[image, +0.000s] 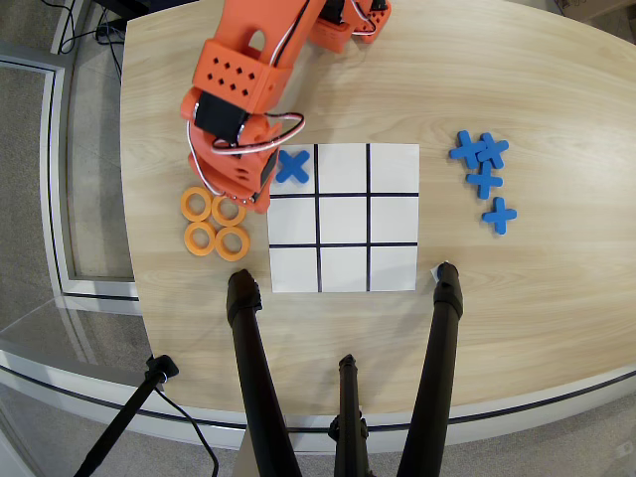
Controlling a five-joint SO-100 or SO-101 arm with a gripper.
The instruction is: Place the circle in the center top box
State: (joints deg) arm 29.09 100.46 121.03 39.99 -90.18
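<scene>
Four flat orange rings lie in a square cluster on the wooden table left of the paper grid: ring, ring, ring and ring. My orange gripper hangs right above the two upper rings and covers part of the upper right one. The arm's body hides how the jaws stand. The center top box is the white middle cell of the grid row that holds the blue X; in this view it is the upper row, and the cell is empty.
Several blue crosses lie in a loose pile right of the grid. Black tripod legs reach over the table's near edge just below the grid. The arm's base stands at the far edge.
</scene>
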